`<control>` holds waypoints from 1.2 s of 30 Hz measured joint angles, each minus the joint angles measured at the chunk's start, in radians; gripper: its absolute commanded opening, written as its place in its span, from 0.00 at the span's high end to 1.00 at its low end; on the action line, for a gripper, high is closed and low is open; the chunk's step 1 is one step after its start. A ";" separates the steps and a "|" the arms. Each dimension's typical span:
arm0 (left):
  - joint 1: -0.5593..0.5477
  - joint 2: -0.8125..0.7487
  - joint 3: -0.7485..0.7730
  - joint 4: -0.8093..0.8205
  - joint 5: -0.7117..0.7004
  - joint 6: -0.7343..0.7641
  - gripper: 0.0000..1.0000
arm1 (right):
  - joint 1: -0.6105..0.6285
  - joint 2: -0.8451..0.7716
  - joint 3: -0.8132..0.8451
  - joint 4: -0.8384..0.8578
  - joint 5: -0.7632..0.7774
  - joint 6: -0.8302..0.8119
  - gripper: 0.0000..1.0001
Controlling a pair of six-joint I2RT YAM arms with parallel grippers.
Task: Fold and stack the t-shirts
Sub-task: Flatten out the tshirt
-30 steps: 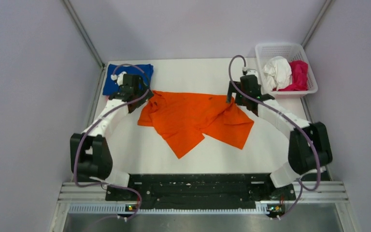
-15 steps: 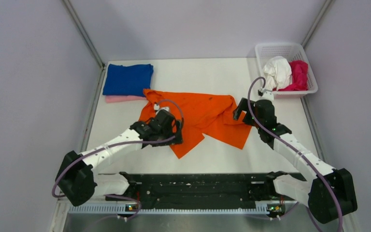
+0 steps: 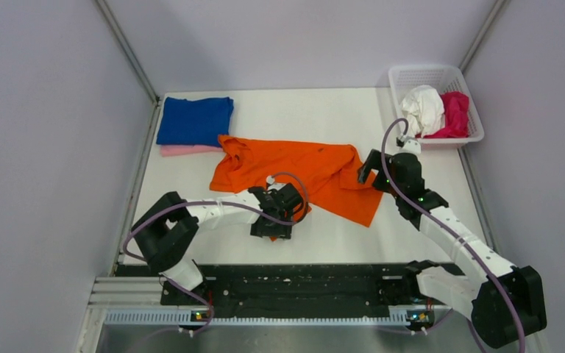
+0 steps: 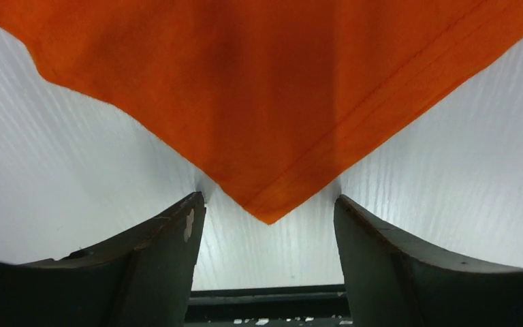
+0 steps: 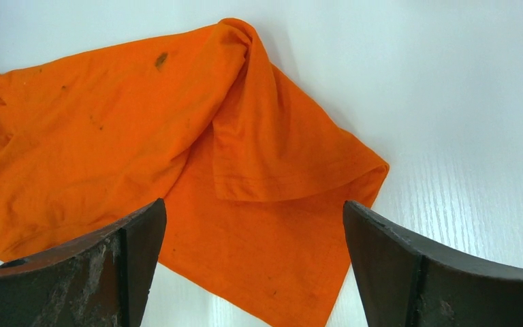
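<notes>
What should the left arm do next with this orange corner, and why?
Probably ease the left gripper forward slightly and close. The pointed corner of the orange t-shirt lies between the open fingers, not yet pinched.

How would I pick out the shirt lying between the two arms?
Start at the white table, near its middle. There lies the orange t-shirt, spread out and rumpled. It alone is bright orange; the blue t-shirt is folded at the far left corner, atop a pink t-shirt.

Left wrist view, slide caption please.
Open left gripper straddling a pointed corner of the orange t-shirt on the white table.
</notes>
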 measured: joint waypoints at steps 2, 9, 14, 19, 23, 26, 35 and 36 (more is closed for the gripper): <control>0.001 0.021 0.020 0.000 -0.005 -0.004 0.38 | 0.000 -0.006 0.000 0.000 0.006 0.000 0.01; 0.000 0.068 0.066 0.019 -0.026 -0.024 0.98 | 0.001 0.002 0.004 -0.033 0.018 -0.009 0.04; 0.050 0.077 0.077 0.037 -0.065 -0.024 1.00 | 0.067 0.100 0.058 -0.081 0.080 -0.032 0.14; 0.148 0.023 0.037 0.053 -0.124 -0.025 1.00 | 0.219 0.309 0.174 -0.102 0.132 -0.054 0.35; 0.247 -0.101 -0.024 0.055 -0.139 -0.013 1.00 | 0.269 0.486 0.274 -0.114 0.141 -0.062 0.44; 0.335 -0.175 -0.060 0.066 -0.142 0.011 1.00 | 0.277 0.596 0.337 -0.133 0.163 -0.060 0.53; 0.389 -0.219 -0.135 0.170 -0.026 0.067 1.00 | 0.278 0.753 0.426 -0.178 0.212 -0.027 0.60; 0.390 -0.219 -0.135 0.177 -0.019 0.068 1.00 | 0.278 0.753 0.426 -0.179 0.214 -0.026 0.62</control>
